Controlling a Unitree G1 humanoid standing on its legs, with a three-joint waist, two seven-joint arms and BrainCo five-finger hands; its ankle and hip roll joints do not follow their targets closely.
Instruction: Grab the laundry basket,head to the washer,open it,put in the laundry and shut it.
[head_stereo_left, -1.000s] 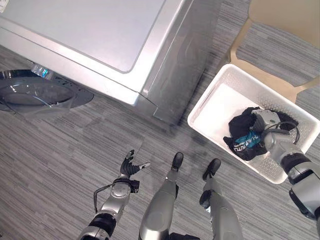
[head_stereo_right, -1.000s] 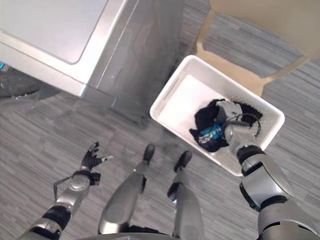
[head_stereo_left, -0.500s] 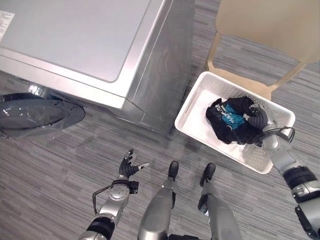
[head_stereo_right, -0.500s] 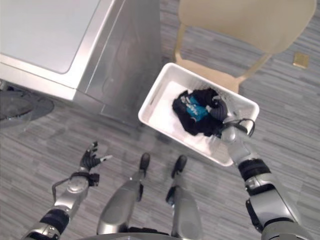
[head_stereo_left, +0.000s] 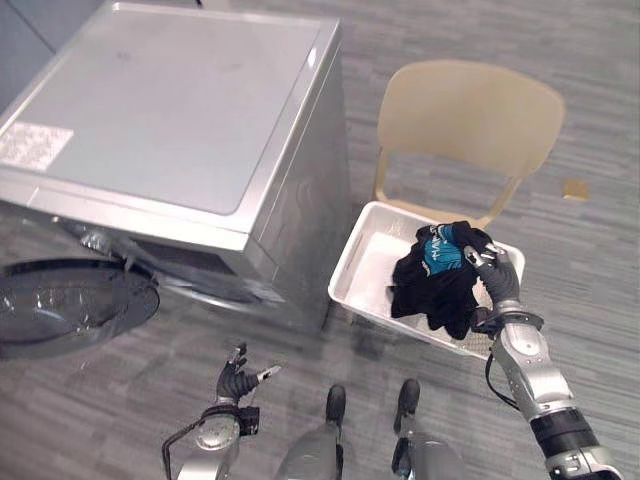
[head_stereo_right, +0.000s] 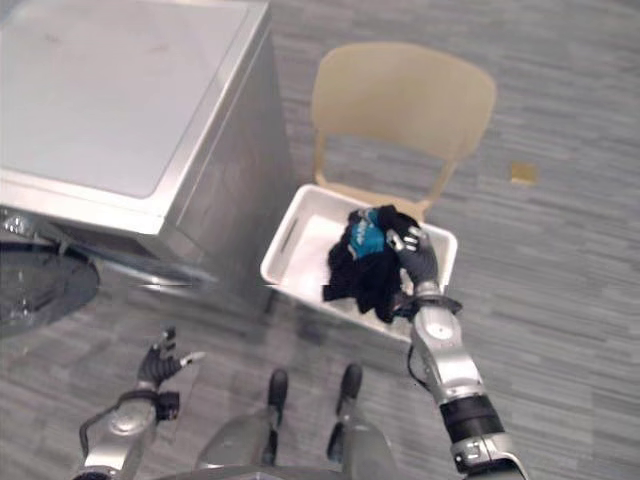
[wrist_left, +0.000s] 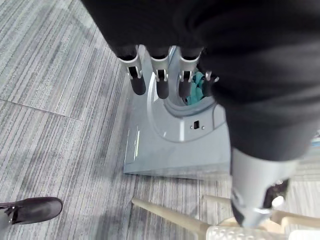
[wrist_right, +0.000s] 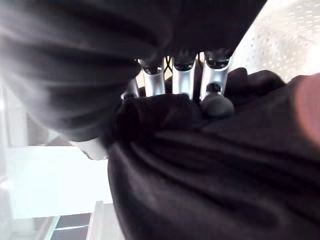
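Right hand clenched on black laundry above white basket; next, carried toward open washer.

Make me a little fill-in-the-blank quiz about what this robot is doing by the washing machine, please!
The right hand grips a bundle of dark ____.
The bundle hangs above the white laundry ____.
Behind that stands a tan ____.
The washer door is ____, and the left hand holds nothing.

Missing words: clothes; basket; chair; open
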